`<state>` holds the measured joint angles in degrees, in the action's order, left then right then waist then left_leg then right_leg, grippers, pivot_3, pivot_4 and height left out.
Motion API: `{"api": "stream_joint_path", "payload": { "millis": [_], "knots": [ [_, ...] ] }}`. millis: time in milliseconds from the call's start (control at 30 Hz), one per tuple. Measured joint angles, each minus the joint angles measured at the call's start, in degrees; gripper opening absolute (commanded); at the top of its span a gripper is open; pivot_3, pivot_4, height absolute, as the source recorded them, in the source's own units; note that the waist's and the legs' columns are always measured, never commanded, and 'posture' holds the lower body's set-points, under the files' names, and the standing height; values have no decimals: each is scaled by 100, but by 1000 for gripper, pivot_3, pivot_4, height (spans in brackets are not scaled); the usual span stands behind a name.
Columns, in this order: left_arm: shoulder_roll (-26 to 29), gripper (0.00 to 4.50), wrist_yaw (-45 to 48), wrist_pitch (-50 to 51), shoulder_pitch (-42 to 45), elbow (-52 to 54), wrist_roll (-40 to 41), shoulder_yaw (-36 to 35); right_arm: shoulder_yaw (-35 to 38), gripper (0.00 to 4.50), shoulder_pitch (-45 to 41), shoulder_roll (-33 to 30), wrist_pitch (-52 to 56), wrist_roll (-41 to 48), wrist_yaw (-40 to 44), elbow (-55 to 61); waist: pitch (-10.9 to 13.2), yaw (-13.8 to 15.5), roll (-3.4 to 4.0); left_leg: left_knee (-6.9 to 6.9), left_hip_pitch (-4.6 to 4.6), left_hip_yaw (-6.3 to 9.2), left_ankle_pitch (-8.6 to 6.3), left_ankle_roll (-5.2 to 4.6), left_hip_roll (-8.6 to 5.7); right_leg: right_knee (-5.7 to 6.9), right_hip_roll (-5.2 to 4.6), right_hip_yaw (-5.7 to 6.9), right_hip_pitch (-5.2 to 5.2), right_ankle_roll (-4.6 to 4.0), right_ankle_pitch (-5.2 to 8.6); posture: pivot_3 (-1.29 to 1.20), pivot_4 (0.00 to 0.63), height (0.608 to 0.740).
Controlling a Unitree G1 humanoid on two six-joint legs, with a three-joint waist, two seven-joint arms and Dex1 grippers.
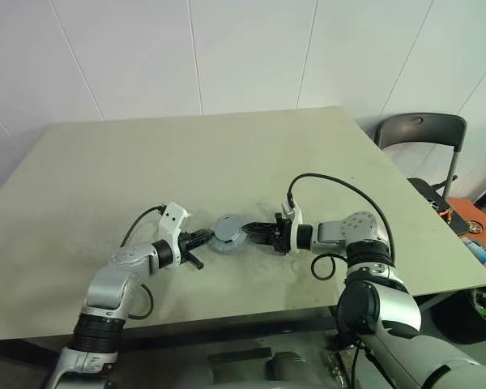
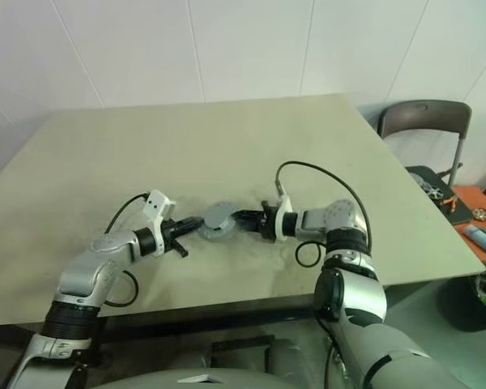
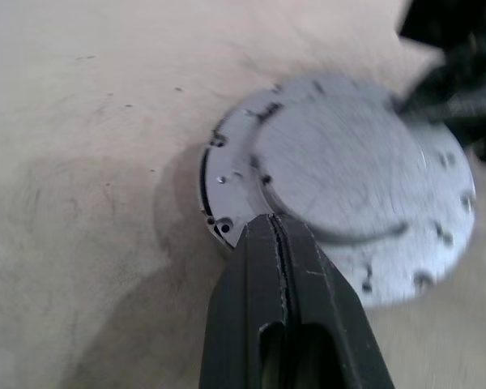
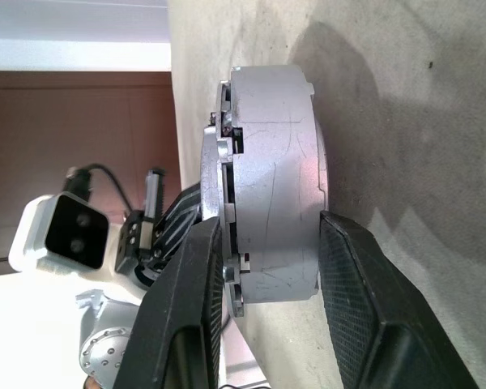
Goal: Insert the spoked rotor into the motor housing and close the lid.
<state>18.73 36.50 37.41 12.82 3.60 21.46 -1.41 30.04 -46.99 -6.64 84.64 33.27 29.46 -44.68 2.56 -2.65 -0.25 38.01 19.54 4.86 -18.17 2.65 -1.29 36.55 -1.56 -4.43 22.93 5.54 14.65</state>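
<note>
White wall panels stand behind the pale green counter [image 1: 105,178]. On it, near the front edge, sits the motor housing [image 4: 275,186] with the grey lid [image 3: 348,178] on top. The right gripper [image 1: 257,232] has its jaws around the housing from the side, one finger on each face. The left gripper [image 1: 202,237] has its jaws pressed together, the tip touching the lid's rim. A dark chair [image 1: 421,134] stands beyond the counter's right corner.

Head pair looks down over the table [image 1: 105,178]; wrist cameras — close — share the motor housing [image 4: 275,182].
</note>
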Motion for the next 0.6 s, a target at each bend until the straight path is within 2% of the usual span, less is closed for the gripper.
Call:
{"api": "stream_joint_path", "payload": {
  "millis": [100, 267, 333, 433, 600],
  "knots": [
    [-472, 0, -634, 565, -34, 321, 518, -541, 85, 1314, -1, 34, 89, 143, 1, 3, 0, -4, -1, -3, 12, 0, -3, -4, 3, -6, -1, -2, 11, 0, 0, 0, 0, 740],
    [-743, 0, -1071, 2022, 275, 369, 2567, -2087, 122, 1314, -5, 41, 148, 218, -2, 18, -1, -11, -2, 5, 52, 2, -2, -4, 5, 1, -2, -1, 51, 1, -1, 0, 0, 740],
    [-738, 0, -1208, 2107, 266, 357, 2907, -2440, 125, 1314, -25, 34, 198, 259, -2, 79, -1, -20, -1, 4, 56, 1, -2, -4, 3, -2, -3, -2, 55, 1, -2, 0, 0, 740],
    [-679, 581, -1345, 2110, 68, 347, 3152, -2705, 128, 1314, -110, -18, 286, 344, 2, 199, -1, -23, -1, 3, 65, 1, -2, -2, 0, -6, -4, -1, 61, 0, -2, 0, 0, 740],
    [-685, 2174, -1518, 2233, -335, 320, 3688, -2940, 81, 1314, -212, -254, 532, 498, 88, 529, -1, 9, -1, 3, 76, 3, -2, -2, -1, -17, -6, 3, 64, 0, -2, 0, 0, 740]
  ]
}}
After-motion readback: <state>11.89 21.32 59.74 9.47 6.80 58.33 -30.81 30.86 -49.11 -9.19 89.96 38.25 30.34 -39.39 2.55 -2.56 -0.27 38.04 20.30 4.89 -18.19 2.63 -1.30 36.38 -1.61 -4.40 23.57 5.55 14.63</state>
